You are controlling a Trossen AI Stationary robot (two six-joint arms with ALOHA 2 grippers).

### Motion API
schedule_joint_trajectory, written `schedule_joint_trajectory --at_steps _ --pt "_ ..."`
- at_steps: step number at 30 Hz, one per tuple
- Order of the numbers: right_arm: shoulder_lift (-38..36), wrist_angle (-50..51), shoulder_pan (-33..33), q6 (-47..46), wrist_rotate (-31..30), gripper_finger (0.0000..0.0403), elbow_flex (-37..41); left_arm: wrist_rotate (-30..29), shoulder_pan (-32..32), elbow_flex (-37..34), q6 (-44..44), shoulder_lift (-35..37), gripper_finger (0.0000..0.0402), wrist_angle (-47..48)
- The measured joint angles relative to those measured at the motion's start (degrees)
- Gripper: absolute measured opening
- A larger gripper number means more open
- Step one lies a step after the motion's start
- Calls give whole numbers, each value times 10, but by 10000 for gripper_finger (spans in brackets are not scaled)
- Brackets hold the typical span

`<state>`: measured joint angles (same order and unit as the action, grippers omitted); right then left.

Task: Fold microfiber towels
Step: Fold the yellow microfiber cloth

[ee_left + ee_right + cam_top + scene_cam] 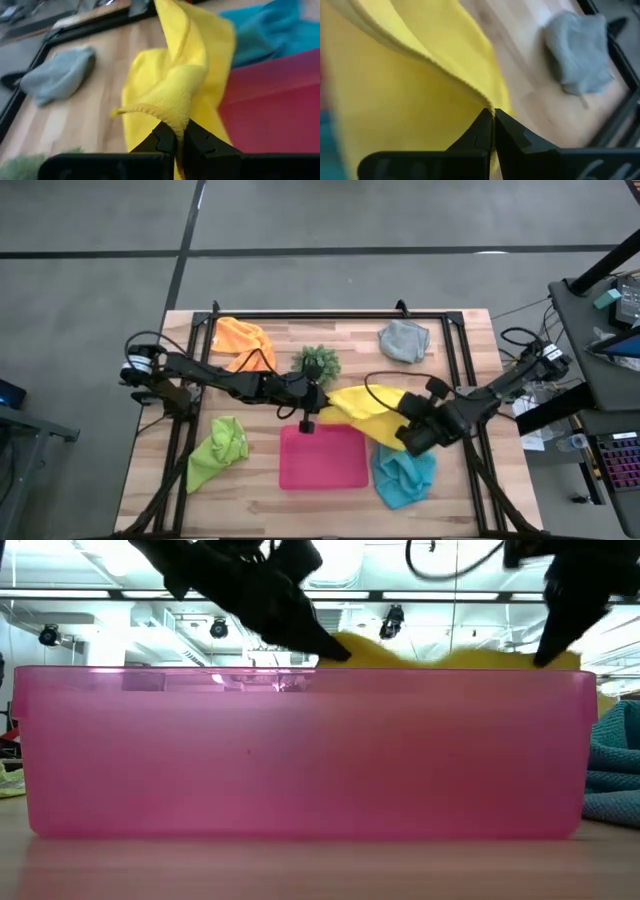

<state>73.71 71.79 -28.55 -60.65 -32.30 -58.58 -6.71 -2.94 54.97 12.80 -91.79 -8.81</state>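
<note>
Two hands pinch one fuzzy yellow microfiber towel, stretched just beyond the far right edge of the flat pink rectangular tray at table centre. Left hand clamps its left corner; right hand clamps the right end. Orange fuzzy towel far left, grey one far right, lime green one near left, light blue one near right. Small spiky green plant behind the tray.
</note>
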Motion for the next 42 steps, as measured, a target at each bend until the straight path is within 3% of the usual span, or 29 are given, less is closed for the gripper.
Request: schedule_joint_trajectory --at_steps 5,13,23,28,35,42 --pt "3 -9 41 -3 -7 8 46 -89 8 13 -3 -18 0 -4" --pt "2 -41 85 7 -13 8 92 -84 28 19 -2 -42 0 -43" --pt "5 -52 114 22 -28 9 94 -78 34 22 -3 -69 5 -43" --pt "5 -52 127 21 -29 20 95 -79 41 28 -4 -69 54 -43" --pt "5 -43 144 13 -38 80 82 -122 47 40 -4 -68 137 -43" --pt "0 -18 145 28 -37 113 42 -127 45 47 21 -53 172 -41"
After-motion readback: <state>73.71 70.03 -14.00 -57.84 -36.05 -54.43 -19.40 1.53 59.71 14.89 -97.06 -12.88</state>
